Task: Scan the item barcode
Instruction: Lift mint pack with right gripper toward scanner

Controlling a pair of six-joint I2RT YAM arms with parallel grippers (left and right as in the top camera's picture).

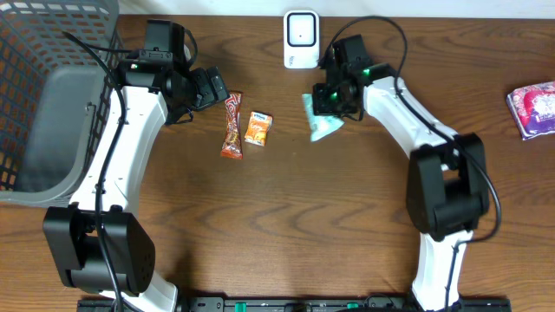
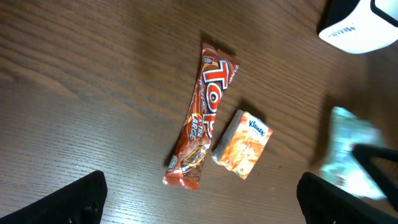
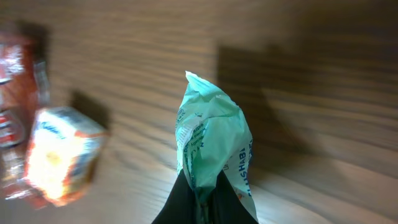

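my right tool (image 1: 328,98) is clenched on the teal packet (image 1: 323,126). in the right wrist view its two dark fingers (image 3: 177,202) pinch the packet's lower end, and the crumpled body (image 3: 211,143) stands up from them over the wood. there is print on the wrapper, but i cannot read it. the packet's shadow lies apart from it on the counter (image 1: 286,225), so it looks lifted, though i cannot tell for certain.

from overhead, the packet is near the middle of the counter's far edge, just on the near side of the white scanner (image 1: 300,39), which stands against that edge. packet and scanner are close but not touching.

my left tool (image 1: 212,87) is released, with the jaws spread wide. in the left wrist view the tips sit at the bottom corners of the frame (image 2: 78,199) with bare wood between them, gripping nothing. it hangs just to the left of a red candy bar (image 1: 231,126), which lies roughly lengthwise from far to near. an orange tissue pack (image 1: 257,128) lies just beside the bar on its right, tilted, and the two look almost touching.

a grey mesh basket (image 1: 26,52) fills the far left corner. a pink packet (image 1: 533,108) lies at the right edge, well apart from everything else.
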